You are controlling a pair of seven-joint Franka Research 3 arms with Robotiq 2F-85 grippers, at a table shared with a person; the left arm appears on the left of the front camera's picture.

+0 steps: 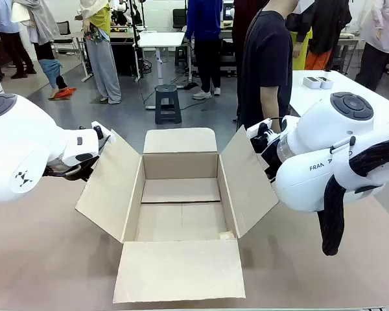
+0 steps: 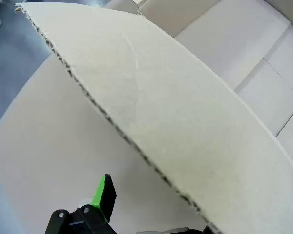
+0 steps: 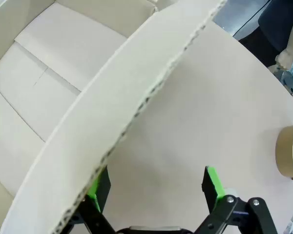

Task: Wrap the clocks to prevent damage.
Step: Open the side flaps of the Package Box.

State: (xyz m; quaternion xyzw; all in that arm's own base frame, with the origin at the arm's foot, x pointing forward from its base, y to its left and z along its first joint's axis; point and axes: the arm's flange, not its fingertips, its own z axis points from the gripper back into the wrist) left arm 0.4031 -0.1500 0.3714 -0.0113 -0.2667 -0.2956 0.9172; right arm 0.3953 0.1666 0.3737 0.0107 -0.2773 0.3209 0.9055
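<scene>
An open cardboard box [image 1: 180, 201] stands in the middle of the table with all its flaps spread, and its inside looks bare. The clocks are out of view. My left gripper [image 1: 91, 159] is at the outer side of the box's left flap [image 2: 176, 112]; it is open, one green pad [image 2: 101, 192] shows, and the other finger is hidden behind the flap's edge. My right gripper [image 3: 156, 187] is open beside the right flap [image 3: 112, 122], whose edge crosses in front of one of its fingers [image 3: 98, 187]. In the front view the right gripper [image 1: 262, 139] sits by the flap's top corner.
A roll of brown tape [image 3: 290, 151] lies on the table right of the box. A person in a black shirt [image 1: 266, 65] stands at the far side, one hand [image 3: 285, 58] hanging near the table edge. A white table [image 1: 324, 97] with small items stands at the back right.
</scene>
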